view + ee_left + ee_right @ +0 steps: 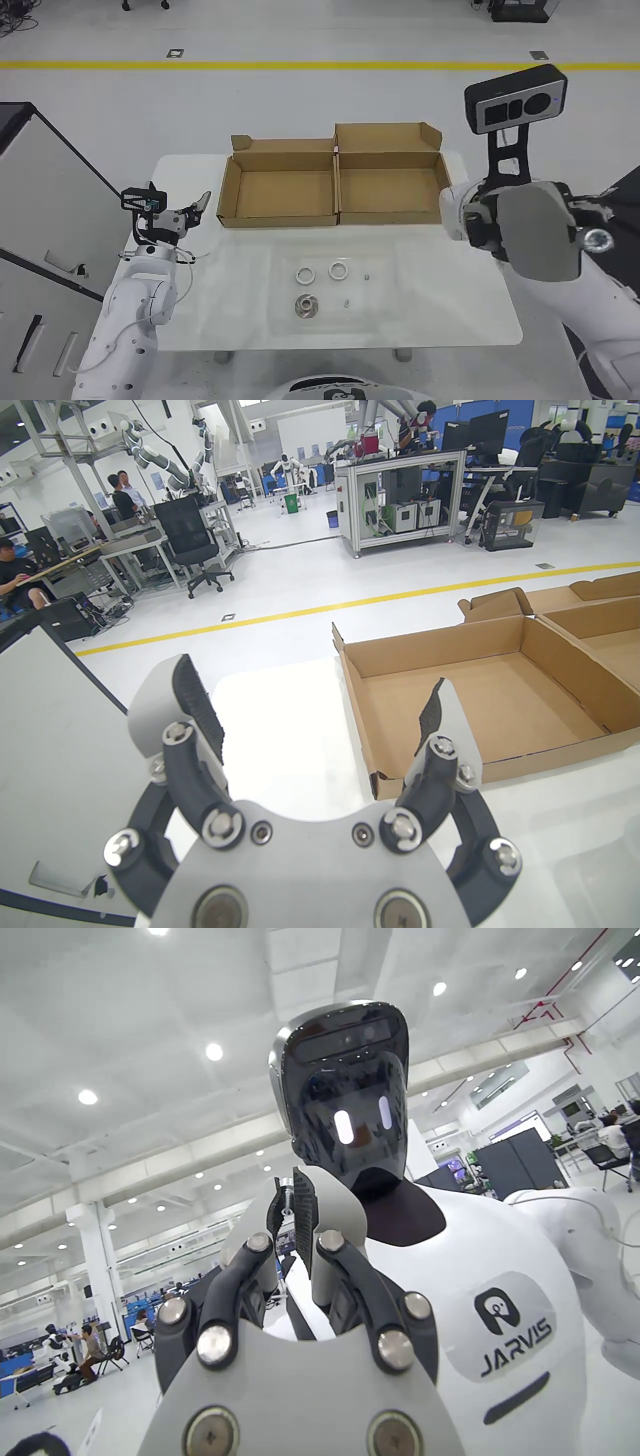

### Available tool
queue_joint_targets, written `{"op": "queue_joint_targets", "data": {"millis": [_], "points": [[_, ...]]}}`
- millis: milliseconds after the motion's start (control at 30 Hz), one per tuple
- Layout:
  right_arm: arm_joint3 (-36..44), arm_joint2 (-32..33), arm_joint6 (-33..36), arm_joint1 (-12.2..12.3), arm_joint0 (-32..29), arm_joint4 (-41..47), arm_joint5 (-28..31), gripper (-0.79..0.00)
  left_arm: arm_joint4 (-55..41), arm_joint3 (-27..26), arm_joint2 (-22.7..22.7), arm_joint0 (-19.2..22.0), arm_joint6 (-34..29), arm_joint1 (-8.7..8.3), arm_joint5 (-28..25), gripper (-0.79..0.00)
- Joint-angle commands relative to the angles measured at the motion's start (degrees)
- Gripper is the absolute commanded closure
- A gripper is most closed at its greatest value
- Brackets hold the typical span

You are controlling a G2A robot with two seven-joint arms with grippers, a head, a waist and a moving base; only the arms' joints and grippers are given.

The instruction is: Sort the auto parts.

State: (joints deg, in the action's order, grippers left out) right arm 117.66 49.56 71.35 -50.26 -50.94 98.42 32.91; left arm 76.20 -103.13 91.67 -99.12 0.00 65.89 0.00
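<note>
On the white table (450, 300) lie two metal rings (305, 273) (339, 270), a flanged round part (305, 306) and two tiny screws (367, 275) (345, 301). Two open cardboard boxes (278, 193) (388, 187) stand side by side behind them. My left gripper (310, 672) (190, 212) is open and holds nothing, hovering at the table's left edge, left of the left box (480, 695). My right gripper (289, 1188) is raised high at the right (532, 228), pointing at the robot's head. It is shut on a small threaded bolt (286, 1200).
A grey panel (45, 190) stands just off the table's left side, close to my left arm. The table's front edge runs just beyond the parts. A yellow floor line (300, 65) runs behind the boxes.
</note>
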Motion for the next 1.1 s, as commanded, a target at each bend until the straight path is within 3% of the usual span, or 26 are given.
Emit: {"op": "queue_joint_targets", "data": {"millis": [0,567,1067], "points": [[-0.3,0.3,-0.1,-0.4,-0.3,-0.5,-0.2,0.000,0.0,0.0,0.0,0.0,0.0,0.00,0.0,-0.785],[-1.0,6.7,-7.4,-2.0,-2.7,-22.5,-6.4,0.000,0.0,0.0,0.0,0.0,0.0,0.00,0.0,-0.785],[-0.1,7.8,-6.0,-5.0,-7.8,-6.9,-7.8,0.000,0.0,0.0,0.0,0.0,0.0,0.00,0.0,-0.785]]}}
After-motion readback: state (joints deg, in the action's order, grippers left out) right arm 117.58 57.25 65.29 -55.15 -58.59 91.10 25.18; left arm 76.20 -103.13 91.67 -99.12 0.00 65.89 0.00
